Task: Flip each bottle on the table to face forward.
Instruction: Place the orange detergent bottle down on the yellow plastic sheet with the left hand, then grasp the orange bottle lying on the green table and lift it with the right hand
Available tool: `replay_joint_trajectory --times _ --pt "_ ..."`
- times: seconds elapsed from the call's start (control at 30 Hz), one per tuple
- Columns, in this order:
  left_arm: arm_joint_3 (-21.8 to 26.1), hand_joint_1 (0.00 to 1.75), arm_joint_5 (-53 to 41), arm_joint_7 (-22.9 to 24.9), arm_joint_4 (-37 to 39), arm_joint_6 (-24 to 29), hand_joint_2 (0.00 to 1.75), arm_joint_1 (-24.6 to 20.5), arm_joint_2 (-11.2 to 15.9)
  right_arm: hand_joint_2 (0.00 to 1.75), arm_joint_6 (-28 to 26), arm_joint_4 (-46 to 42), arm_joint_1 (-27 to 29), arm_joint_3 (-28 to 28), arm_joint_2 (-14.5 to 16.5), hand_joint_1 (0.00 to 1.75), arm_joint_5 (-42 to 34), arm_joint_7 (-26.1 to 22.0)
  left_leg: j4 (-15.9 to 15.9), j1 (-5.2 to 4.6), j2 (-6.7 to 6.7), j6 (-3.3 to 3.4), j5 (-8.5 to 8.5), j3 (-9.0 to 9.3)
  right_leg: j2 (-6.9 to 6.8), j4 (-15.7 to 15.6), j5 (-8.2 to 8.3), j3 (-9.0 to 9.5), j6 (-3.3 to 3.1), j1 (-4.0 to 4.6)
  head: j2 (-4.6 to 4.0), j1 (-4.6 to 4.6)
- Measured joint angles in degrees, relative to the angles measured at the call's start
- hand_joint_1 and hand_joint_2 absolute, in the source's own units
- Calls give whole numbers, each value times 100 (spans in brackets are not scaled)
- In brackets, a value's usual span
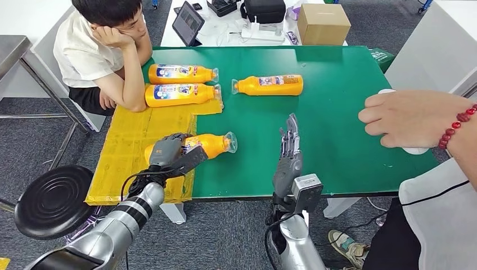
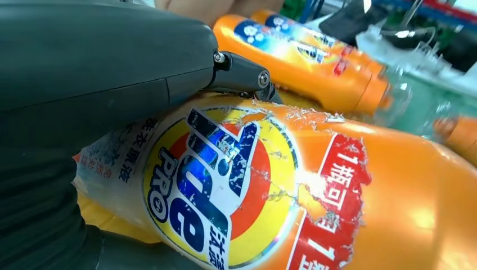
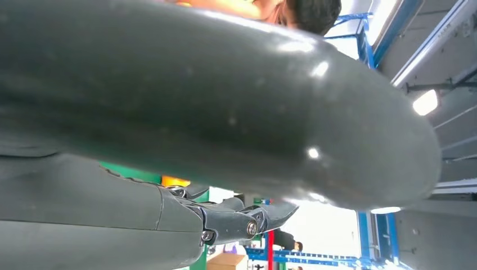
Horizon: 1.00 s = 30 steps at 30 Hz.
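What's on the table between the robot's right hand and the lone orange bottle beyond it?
Nothing: in the head view, bare green table separates the right hand from the orange bottle.

The near bottle point(image 2: 315, 191), in the left wrist view, bears a round label reading "PRO" in white on blue beside large blue letters, scuffed, not surely readable; a red patch next to it carries white Chinese characters and the numeral "1"; small Chinese print at the label's edge is too fine to read; labels on the other bottles point(image 1: 181, 84) are too small to make out.
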Motion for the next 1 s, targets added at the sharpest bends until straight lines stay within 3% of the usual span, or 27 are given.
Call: replay_joint_trajectory --times 0.1,0.13,0.17,0.6,1.0 --pt "-68 24 -80 184 255 -117 175 -187 -22 0 8 81 -41 5 9 0 5 0 0 1 2 0 0 10 1 1 0 7 0 1 0 1" --pt "-90 4 -103 251 324 -158 175 -241 -32 0 9 115 -64 7 18 0 7 0 0 1 3 0 0 13 2 2 0 9 0 1 0 1" --pt "-107 0 -128 315 385 -198 175 -285 -40 0 10 150 -87 8 29 0 10 0 0 1 4 0 0 15 2 2 0 10 0 2 0 1" --pt "-550 0 -1156 1035 633 -246 175 -384 -55 0 -2 403 -125 -9 63 0 72 0 0 3 -1 -1 1 9 0 3 -1 9 0 2 0 1" --pt "-764 0 -1580 1068 552 50 175 -348 -118 0 -10 421 -108 -35 54 0 122 0 0 3 -1 -1 1 9 0 3 0 5 0 3 0 1"
